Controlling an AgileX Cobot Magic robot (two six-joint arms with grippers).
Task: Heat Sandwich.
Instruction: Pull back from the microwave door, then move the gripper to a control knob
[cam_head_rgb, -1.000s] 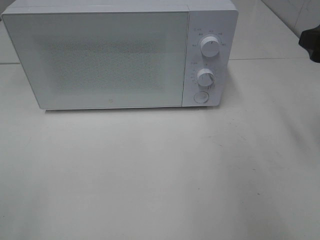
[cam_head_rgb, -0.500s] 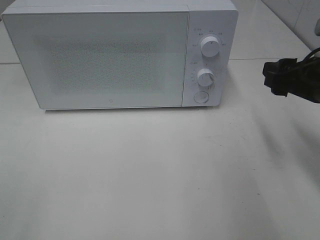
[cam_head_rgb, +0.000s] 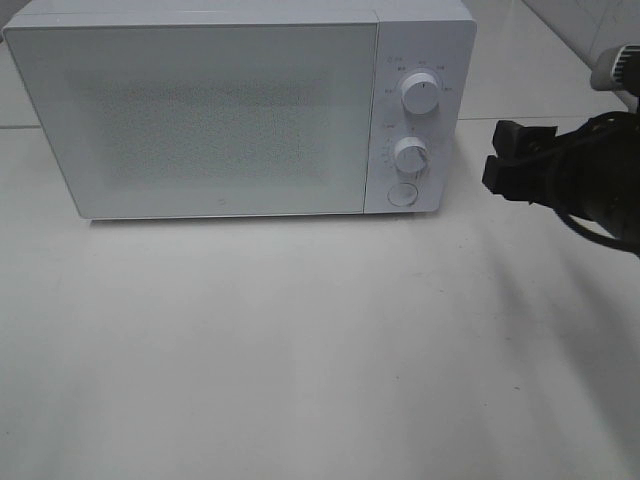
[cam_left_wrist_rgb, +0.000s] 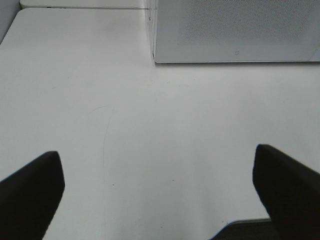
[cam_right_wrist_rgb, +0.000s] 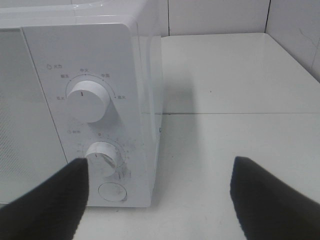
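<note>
right gripper (cam_head_rgb: 498, 155), jaws wide apart and holding nothing, faces the microwave (cam_head_rgb: 220, 120) control panel, with the lower knob (cam_head_rgb: 411, 156) just ahead of its fingers. left gripper (cam_left_wrist_rgb: 157, 156), fully spread and empty, hangs over the table (cam_left_wrist_rgb: 150, 125), microwave ahead. sandwich: in no view, so its place and long axis cannot be told. a second earlier the right gripper sat at the exterior view's edge; it has since advanced toward the panel.
</note>
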